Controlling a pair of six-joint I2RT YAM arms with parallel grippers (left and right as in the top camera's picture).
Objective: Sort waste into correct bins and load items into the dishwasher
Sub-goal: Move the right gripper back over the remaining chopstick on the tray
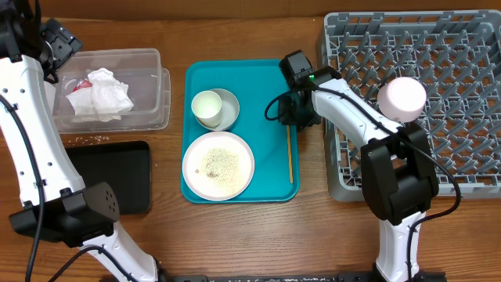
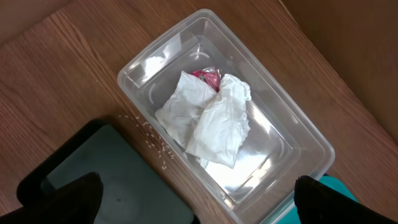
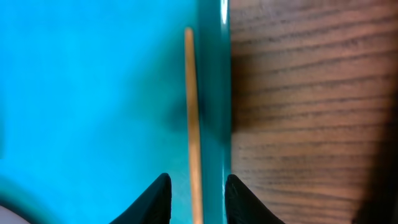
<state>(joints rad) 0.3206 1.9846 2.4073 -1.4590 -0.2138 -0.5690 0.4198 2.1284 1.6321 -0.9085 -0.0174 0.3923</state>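
Stick lies along teal tray's 3 o'clock rim, long axis 12–6. Right tool straddles its 12 o'clock end, fingers narrowly parted, gripping nothing; rack at 3. Left tool wide, far off over tub.

Teal tray, white plate, grey lattice rack, black tray.

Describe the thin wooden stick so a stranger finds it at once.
Find the teal tray in the middle of the table. Just inside its right rim, beside the white plate, lies the thin wooden stick. It alone is long, straight and tan; its neighbours are round and white.
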